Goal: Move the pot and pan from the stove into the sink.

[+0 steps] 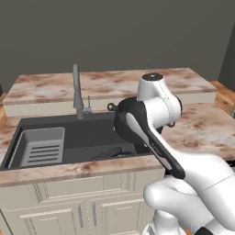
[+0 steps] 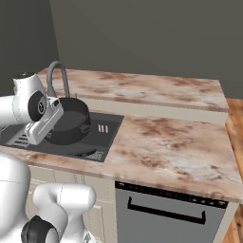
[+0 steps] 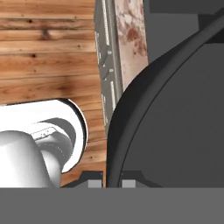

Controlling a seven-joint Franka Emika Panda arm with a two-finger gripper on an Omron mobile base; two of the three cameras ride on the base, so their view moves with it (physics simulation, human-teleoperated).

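While the gripper [image 3: 106,183] is pinching the pot [image 2: 71,124] by its thin rim above the sink [image 2: 105,141], the rigid, seemingly heavy metal is risking slip.

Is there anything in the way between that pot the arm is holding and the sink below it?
The pot hangs over the sink. The pan already lies in the basin's right part, roughly beneath it; nothing else visibly intervenes.

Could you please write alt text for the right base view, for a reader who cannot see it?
A white robot arm holds a dark grey pot by its rim above the sink, its pincer shut on the near wall. A curved grey faucet rises behind, and marbled counter stretches right over a dishwasher.
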